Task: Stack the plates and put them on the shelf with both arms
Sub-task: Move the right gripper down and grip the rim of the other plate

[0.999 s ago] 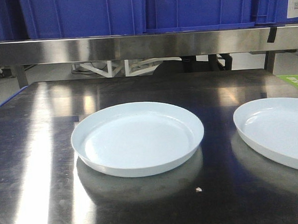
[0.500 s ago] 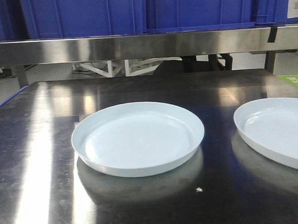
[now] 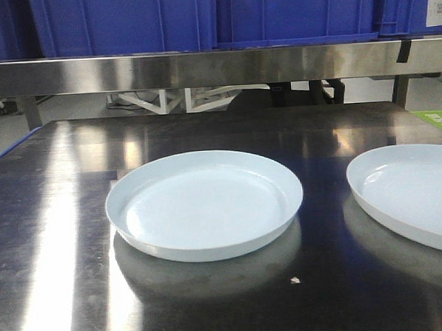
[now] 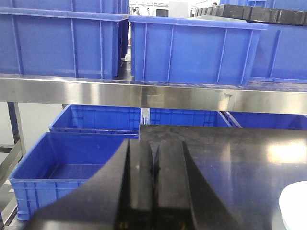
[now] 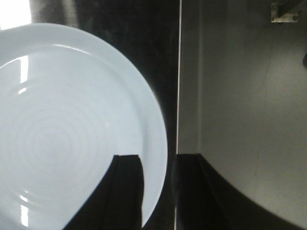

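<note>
As far as the layout shows, none of the task is done: the two plates lie apart and unstacked, and neither is on the shelf. The left tool (image 4: 154, 148) has its fingers pressed together with nothing between them. The bench (image 4: 230, 158) spreads ahead and to its right, and the shelf (image 4: 144, 96) rail carrying blue crates (image 4: 192, 48) stands beyond it. The left plate (image 3: 204, 203) lies ahead and to the right of that tool. The right plate (image 3: 412, 196) lies beneath the right tool (image 5: 158, 160), whose fingers are spread, one above the plate's well and one outside its rim. It grips nothing, and contact cannot be told. Both plates lie flat with the open face up, and being round they have no long axis. Stacking, lifting and shelving all remain.
</note>
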